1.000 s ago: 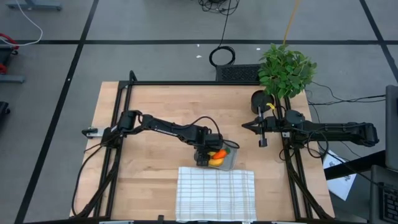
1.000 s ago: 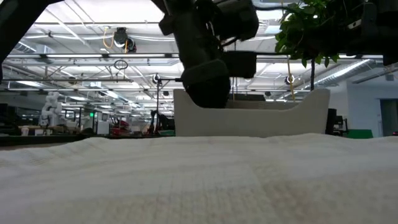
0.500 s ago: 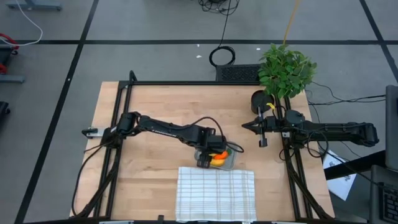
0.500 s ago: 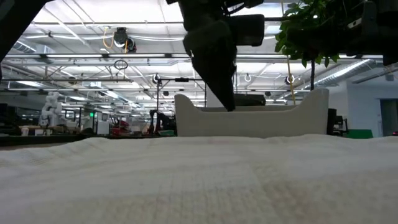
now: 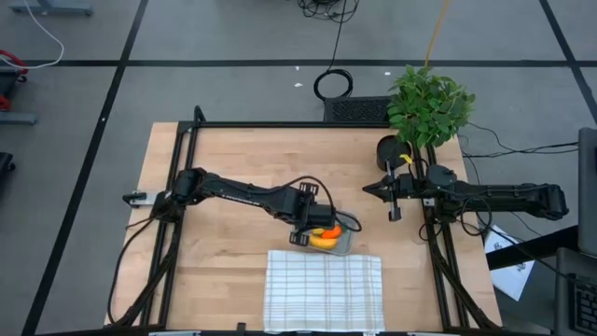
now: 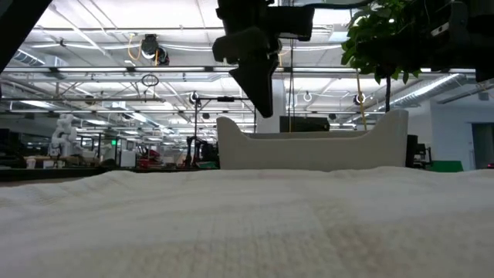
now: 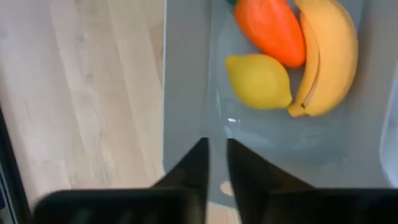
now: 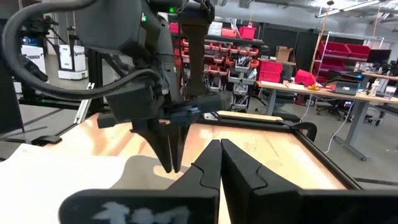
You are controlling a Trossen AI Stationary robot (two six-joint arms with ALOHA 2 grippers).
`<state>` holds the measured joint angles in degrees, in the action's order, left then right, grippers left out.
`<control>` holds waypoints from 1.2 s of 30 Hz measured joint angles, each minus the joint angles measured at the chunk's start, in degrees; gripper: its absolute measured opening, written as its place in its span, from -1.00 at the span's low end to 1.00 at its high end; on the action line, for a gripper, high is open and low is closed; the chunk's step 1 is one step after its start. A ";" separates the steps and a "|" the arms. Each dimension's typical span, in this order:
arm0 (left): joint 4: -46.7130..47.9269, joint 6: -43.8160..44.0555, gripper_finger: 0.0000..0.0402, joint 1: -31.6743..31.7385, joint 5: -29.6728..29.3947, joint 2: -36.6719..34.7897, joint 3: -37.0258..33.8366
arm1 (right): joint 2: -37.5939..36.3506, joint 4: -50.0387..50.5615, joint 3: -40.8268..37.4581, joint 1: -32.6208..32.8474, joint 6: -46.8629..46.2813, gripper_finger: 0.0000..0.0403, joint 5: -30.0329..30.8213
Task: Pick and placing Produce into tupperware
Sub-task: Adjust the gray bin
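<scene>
The tupperware (image 5: 341,245) is a shallow grey tub on the wooden table, just beyond the white checked cloth. The produce lies on its floor: a yellow banana (image 7: 333,59), an orange carrot (image 7: 270,28) and a yellow lemon (image 7: 258,81). My left gripper (image 7: 216,152) hangs over the tub's left rim (image 7: 186,93), fingers pointing down and nearly together, with nothing between them. In the low view it (image 6: 262,104) stands above the tub wall (image 6: 309,150). My right gripper (image 5: 367,189) waits shut at the right, pointing left toward the tub.
The white checked cloth (image 5: 324,289) lies along the table's near edge, filling the low view's foreground (image 6: 247,224). A leafy potted plant (image 5: 429,105) and a dark round pot (image 5: 387,147) stand at the far right. Bare wood spreads left of the tub (image 5: 224,252).
My left gripper has risen from inside the tub to above its rim, and its fingers have drawn together with nothing between them. The produce stays lying in the tub.
</scene>
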<state>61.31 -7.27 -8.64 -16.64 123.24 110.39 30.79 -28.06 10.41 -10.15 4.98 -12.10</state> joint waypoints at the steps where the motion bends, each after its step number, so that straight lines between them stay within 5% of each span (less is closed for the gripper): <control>1: 0.24 -0.01 -0.79 0.00 0.00 -0.38 0.00 | 0.00 -0.26 0.00 0.00 0.01 -1.00 0.00; 4: 0.15 0.00 -0.96 0.00 -0.06 -0.85 0.07 | -0.02 -0.45 0.00 0.00 0.05 -1.00 0.00; 17: 2.70 5.38 -0.99 -0.51 -10.53 -4.91 -2.78 | -0.03 0.03 0.00 1.51 1.96 -1.00 -0.02; 31: -25.78 12.93 -1.00 2.25 -8.86 -27.36 -38.48 | -1.84 0.47 0.00 2.40 1.53 -1.00 -0.13; 36: -32.01 15.98 -1.00 2.08 -6.69 -29.72 -45.88 | -1.53 2.90 1.57 5.78 1.69 -1.00 -0.12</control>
<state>29.30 8.71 -6.57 -23.34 93.51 64.51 29.25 -25.16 11.99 -4.38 6.68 -12.22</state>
